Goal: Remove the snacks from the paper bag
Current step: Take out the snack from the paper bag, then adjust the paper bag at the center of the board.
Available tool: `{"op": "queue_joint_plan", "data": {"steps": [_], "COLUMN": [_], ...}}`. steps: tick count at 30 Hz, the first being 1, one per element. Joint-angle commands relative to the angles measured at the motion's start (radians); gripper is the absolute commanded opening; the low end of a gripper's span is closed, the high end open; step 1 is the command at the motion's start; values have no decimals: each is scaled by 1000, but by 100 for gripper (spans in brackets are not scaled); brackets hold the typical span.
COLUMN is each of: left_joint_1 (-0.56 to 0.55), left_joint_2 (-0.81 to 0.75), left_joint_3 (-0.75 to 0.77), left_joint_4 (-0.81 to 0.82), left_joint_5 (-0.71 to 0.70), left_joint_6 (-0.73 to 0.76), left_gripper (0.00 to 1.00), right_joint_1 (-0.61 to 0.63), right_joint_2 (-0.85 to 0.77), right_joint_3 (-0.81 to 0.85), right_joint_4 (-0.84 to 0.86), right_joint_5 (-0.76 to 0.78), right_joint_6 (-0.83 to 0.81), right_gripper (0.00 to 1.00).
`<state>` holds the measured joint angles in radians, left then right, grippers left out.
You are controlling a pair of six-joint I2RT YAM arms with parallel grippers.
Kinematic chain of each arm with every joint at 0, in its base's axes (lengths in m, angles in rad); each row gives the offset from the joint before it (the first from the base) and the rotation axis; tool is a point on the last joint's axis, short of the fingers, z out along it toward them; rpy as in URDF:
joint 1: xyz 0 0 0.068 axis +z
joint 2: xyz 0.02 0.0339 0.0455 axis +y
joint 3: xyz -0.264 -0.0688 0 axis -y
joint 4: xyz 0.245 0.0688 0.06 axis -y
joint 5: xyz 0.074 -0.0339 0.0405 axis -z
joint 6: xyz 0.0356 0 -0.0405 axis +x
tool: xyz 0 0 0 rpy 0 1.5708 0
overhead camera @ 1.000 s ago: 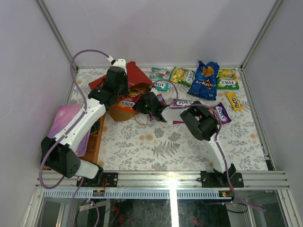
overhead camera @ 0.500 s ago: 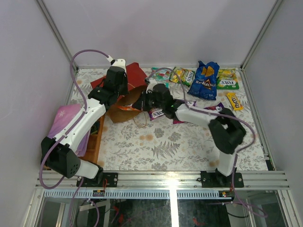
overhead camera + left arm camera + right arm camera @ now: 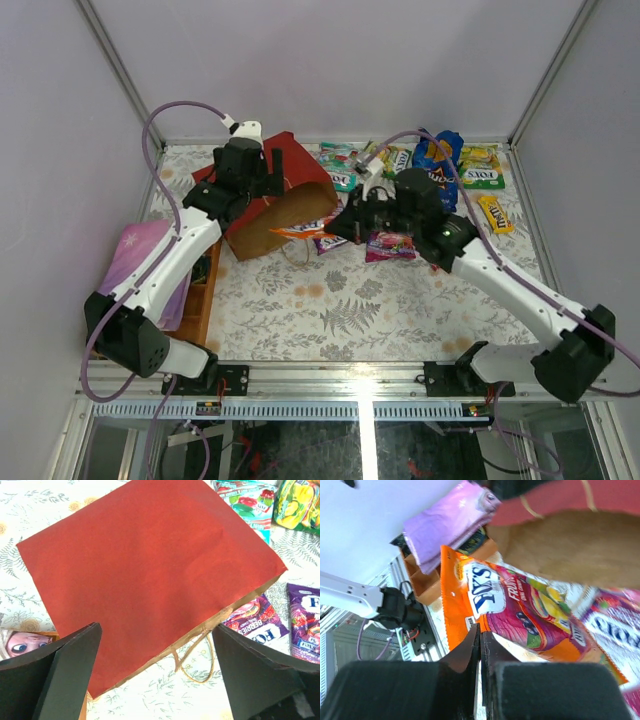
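The red paper bag (image 3: 292,158) lies on its side, its brown mouth (image 3: 283,214) facing the table's middle. My left gripper (image 3: 262,176) hovers open above it, and in the left wrist view the gripper (image 3: 156,680) has its fingers wide apart over the red bag (image 3: 150,575) and the string handle (image 3: 198,656). My right gripper (image 3: 333,228) is shut on the edge of an orange snack packet (image 3: 299,231) at the bag's mouth. In the right wrist view the gripper (image 3: 480,630) pinches the orange packet (image 3: 520,607) in front of the bag (image 3: 570,545).
Snacks lie along the back: a teal pack (image 3: 338,156), green-yellow packs (image 3: 482,167), a blue chip bag (image 3: 438,172), a yellow bar (image 3: 495,213). Purple packs (image 3: 390,246) lie under the right arm. A wooden tray (image 3: 203,290) and a purple cloth (image 3: 140,255) sit at the left.
My left gripper has opened and let go of the bag, which now lies flatter. My right arm has drawn back to the right, pulling the orange packet out of the bag's mouth.
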<state>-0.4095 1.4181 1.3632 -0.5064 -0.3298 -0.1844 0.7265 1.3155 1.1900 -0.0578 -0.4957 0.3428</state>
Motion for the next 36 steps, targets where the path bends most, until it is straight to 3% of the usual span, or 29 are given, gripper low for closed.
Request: {"op": "queue_joint_plan", "data": {"steps": [1, 8, 16, 19, 24, 28, 30, 36], "left_joint_1": [0, -164, -369, -473, -642, -659, -656, -573], "left_joint_2": [-35, -155, -315, -302, -155, -53, 0, 23], "left_joint_3": [54, 13, -214, -260, -257, -253, -245, -267], "left_joint_4": [-42, -132, -211, -229, -301, -318, -322, -249], "left_joint_5": [-43, -124, -131, -87, -190, -250, -255, -85], "left_joint_6": [-18, -102, -292, -328, -397, -446, -470, -558], "left_gripper": [98, 100, 96, 85, 91, 100, 100, 100], "right_joint_1": [-120, -324, -389, -395, -396, -396, -396, -396], "right_joint_2": [-151, -315, -405, -450, -508, -530, -533, -523], "right_joint_3": [-100, -321, -389, -405, -427, -454, -462, -493], "right_joint_4": [-18, 43, -46, -65, -95, -109, -115, -104], "right_joint_5": [-27, 129, 430, 476, 490, 486, 481, 467], "right_joint_6": [7, 162, 266, 272, 259, 262, 258, 237], "right_gripper": [0, 0, 0, 0, 0, 0, 0, 0]}}
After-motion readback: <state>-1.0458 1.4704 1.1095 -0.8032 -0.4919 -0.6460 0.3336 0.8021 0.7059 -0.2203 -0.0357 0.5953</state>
